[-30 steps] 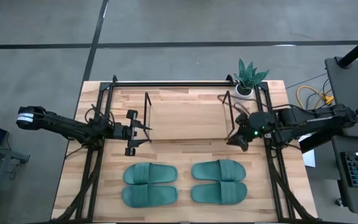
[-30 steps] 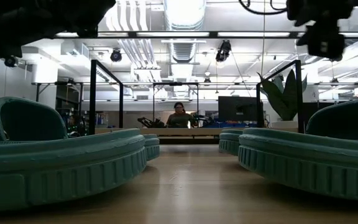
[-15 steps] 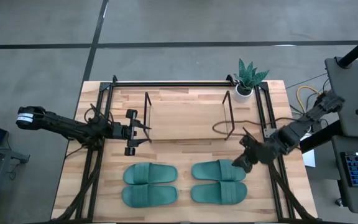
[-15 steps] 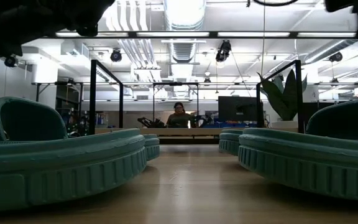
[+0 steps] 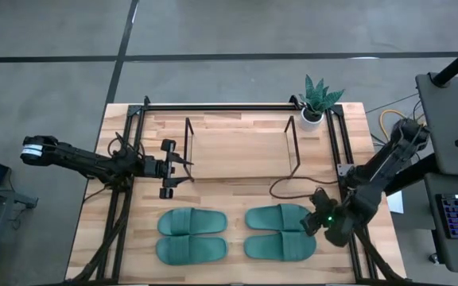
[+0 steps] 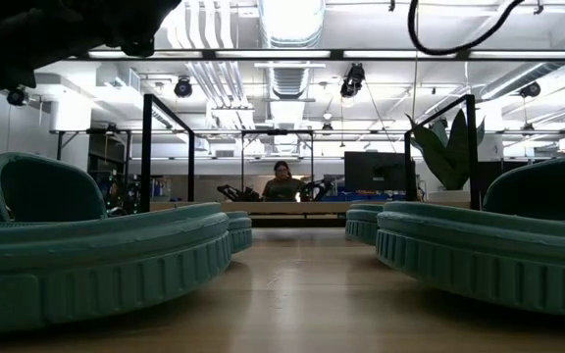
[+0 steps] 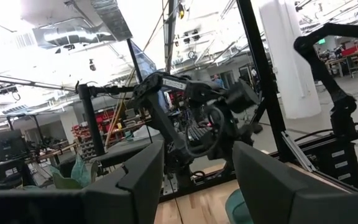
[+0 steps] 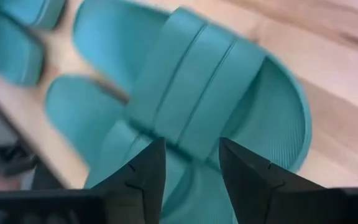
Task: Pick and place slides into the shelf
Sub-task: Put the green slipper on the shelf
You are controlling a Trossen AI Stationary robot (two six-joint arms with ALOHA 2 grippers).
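Though perhaps blurred, no readable writing on slides [image 5: 279, 218].

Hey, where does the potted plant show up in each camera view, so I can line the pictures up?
High view: potted plant at the table's far right corner, beyond the shelf.
Low view: its leaves stand right of centre, beside a black upright post.
Left wrist view: cannot tell; green leaves at the lower left edge may be it.
Right wrist view: not in it; only slides, table top and gripper fingers fill the frame.
Shared landmark: the teal slides.
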